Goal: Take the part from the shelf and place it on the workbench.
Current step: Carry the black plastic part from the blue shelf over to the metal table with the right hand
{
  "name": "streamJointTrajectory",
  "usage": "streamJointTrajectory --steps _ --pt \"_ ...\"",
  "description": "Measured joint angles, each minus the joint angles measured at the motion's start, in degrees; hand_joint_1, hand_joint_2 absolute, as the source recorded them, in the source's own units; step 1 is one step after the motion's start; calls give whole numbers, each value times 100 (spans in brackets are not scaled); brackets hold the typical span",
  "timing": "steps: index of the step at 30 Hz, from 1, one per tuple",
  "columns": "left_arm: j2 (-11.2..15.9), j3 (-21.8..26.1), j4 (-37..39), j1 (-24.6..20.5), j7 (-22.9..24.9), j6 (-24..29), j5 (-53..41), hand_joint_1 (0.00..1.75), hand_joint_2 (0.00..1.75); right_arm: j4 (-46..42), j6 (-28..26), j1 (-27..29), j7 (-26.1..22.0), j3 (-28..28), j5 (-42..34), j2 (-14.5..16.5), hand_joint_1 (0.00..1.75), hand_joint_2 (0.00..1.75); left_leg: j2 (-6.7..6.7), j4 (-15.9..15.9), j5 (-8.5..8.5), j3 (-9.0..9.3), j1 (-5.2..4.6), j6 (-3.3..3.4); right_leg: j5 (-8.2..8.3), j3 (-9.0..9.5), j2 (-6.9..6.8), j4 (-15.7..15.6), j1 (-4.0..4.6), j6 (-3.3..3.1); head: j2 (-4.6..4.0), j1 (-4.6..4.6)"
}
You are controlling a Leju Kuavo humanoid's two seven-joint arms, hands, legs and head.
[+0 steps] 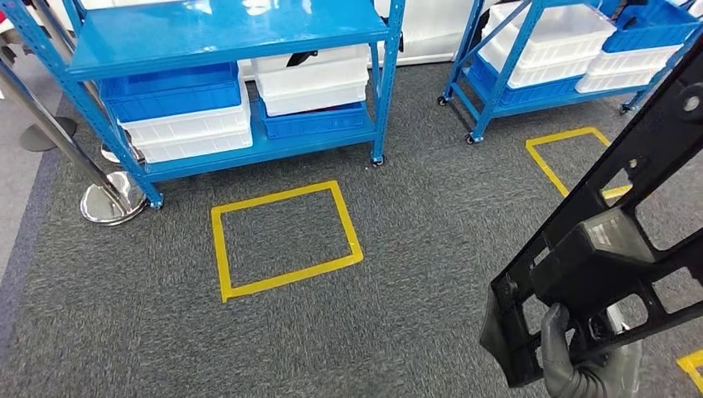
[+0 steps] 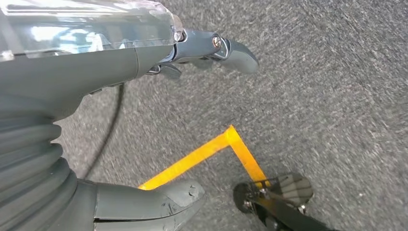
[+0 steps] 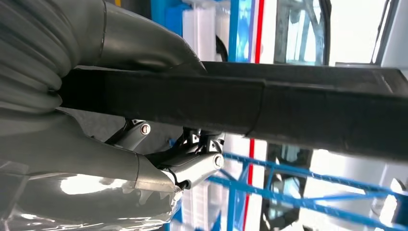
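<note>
Black ribbed plastic part (image 1: 609, 240) in right hand (image 1: 584, 365)

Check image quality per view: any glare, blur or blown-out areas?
Head view: sharp, with glare on the blue shelf top. Left wrist view: carpet streaked with motion blur, reflections on the left hand cover. Right wrist view: windows blown out white, the black part dark against them in the right hand.

- Open grey carpet (image 1: 398, 332) ahead, marked by a yellow tape square (image 1: 286, 240).
- Blocked beyond by a blue shelf (image 1: 224, 37) stacked with bins (image 1: 186, 124).
- Steel post base (image 1: 108, 199) beside it.
- Black part (image 1: 597, 240) in right hand (image 1: 593, 369) crowding the right side.
</note>
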Motion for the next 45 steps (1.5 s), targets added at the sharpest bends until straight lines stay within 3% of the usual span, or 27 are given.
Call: streamJointTrajectory --steps 2,3,4,6,8,10,12,14,16,18,19,20,21,23,25,27,29,31,33,34,35,38,40,42,43,45 --pt "-1 4 2 5 13 7 -1 0 175 -3 -1 -7 -5 -18 9 4 175 175 150 -1 5 -25 -13 10 -356 -334 -179 720 -3 39 0 28" --pt "-1 4 3 5 15 7 -1 0 175 -2 -2 -5 -4 -21 9 6 175 175 227 1 4 -32 -20 10 -412 -423 -200 928 -7 46 0 29" --pt "-1 4 4 3 17 7 -1 0 175 -2 -2 -2 -3 -22 9 7 175 175 306 2 2 -33 -26 8 -364 -412 -215 942 -7 44 0 30" --pt "-2 4 5 -1 18 7 -1 0 175 -3 -2 -2 -3 -25 9 8 175 175 444 3 -11 -14 -36 -7 -16 -45 -318 312 9 3 0 32" --pt "-3 4 7 0 20 7 -1 0 175 -7 -3 -5 -4 -28 10 9 175 175 553 4 -35 22 -59 -46 223 364 -551 -425 68 -82 0 28" --pt "-2 1 14 -3 48 6 -2 0 175 -14 -14 -8 -11 -34 21 11 175 175 647 0 -51 52 -75 -96 247 464 -627 -653 118 -147 0 27" --pt "2 -12 29 -13 94 10 -4 0 175 -25 -26 -5 -17 -52 37 21 175 175 717 -13 -68 85 -77 -155 288 455 -496 -692 97 -198 0 30" --pt "13 -27 51 -16 145 42 -6 0 175 -33 -28 -28 -13 -68 67 41 175 175 505 192 -244 23 -70 -209 343 469 -373 -757 52 -269 0 14" --pt "25 -31 86 -12 207 94 -8 0 175 -36 -28 -73 13 -74 119 65 175 175 192 856 -624 -264 -55 -234 376 460 -248 -779 39 -311 0 -9" --pt "33 -29 131 -10 254 133 -12 0 175 -21 -28 -104 60 -75 174 87 175 175 106 1522 -851 -584 -50 -244 380 439 -101 -758 47 -319 0 -13" --pt "37 -30 154 -11 267 143 -14 0 175 -9 -28 -116 85 -75 193 98 175 175 99 1597 -797 -636 -50 -244 378 436 -24 -743 50 -319 0 -11" --pt "41 -33 173 -13 273 150 -16 0 175 5 -28 -129 110 -75 205 107 175 175 85 1442 -632 -584 -48 -239 372 436 56 -724 50 -314 0 -12" --pt "46 -38 194 -14 274 154 -16 0 175 17 -30 -141 131 -76 210 115 175 175 37 1090 -394 -441 -43 -228 363 437 135 -701 49 -303 0 -13" --pt "62 -55 241 -15 274 163 -16 0 175 38 -36 -163 168 -79 220 126 175 175 -191 383 -91 -152 -29 -196 339 409 279 -637 53 -262 0 -9" --pt "74 -81 292 -18 280 175 -17 0 175 56 -41 -182 215 -87 245 133 175 175 -317 113 -60 -55 -36 -155 338 349 398 -594 42 -195 0 -6" --pt "78 -119 332 -27 289 189 -18 0 175 69 -43 -184 266 -102 277 137 175 175 -213 67 -36 -44 -48 -87 359 303 482 -591 17 -118 0 -9" --pt "82 -149 365 -37 293 199 -18 0 175 82 -40 -189 308 -114 315 138 175 175 -79 4 10 -19 -36 -4 252 218 268 -437 18 -54 0 17" --pt "85 -160 395 -30 300 203 -18 0 175 107 -34 -211 334 -116 351 140 175 175 62 -31 31 -16 -35 43 -76 -54 -71 132 14 1 0 54" --pt "88 -159 417 -15 307 203 -18 0 175 145 -32 -222 351 -116 375 141 175 175 213 -28 25 -26 -46 50 -349 -393 -187 810 -11 48 0 65" --pt "90 -159 427 -11 309 202 -18 0 175 166 -33 -220 359 -116 388 142 175 175 289 -27 18 -26 -50 46 -341 -459 -207 934 -20 61 0 65" --pt "92 -160 434 -11 309 200 -18 0 175 181 -36 -219 364 -116 401 143 175 175 359 -25 8 -20 -52 39 -226 -406 -228 828 -26 64 0 66" --pt "93 -174 454 -17 309 196 -18 0 175 200 -57 -224 373 -116 445 145 175 175 531 -25 -36 39 -67 -17 273 200 -505 -314 14 -8 0 64" --pt "94 -187 464 -18 309 197 -18 0 175 203 -80 -229 375 -116 459 148 175 175 622 -28 -59 73 -80 -76 347 366 -605 -653 64 -81 0 62" --pt "95 -209 472 -26 309 197 -18 0 175 203 -99 -222 377 -116 463 155 175 175 711 -47 -72 103 -86 -140 373 353 -477 -665 69 -144 0 62" --pt "98 -223 474 -30 309 197 -18 0 175 202 -103 -216 377 -116 466 161 175 175 667 -17 -112 107 -82 -171 395 359 -417 -698 53 -178 0 56" --pt "104 -245 476 -32 307 198 -17 0 175 202 -105 -218 376 -116 471 174 175 175 410 306 -348 -9 -70 -211 440 379 -307 -762 17 -250 0 32"
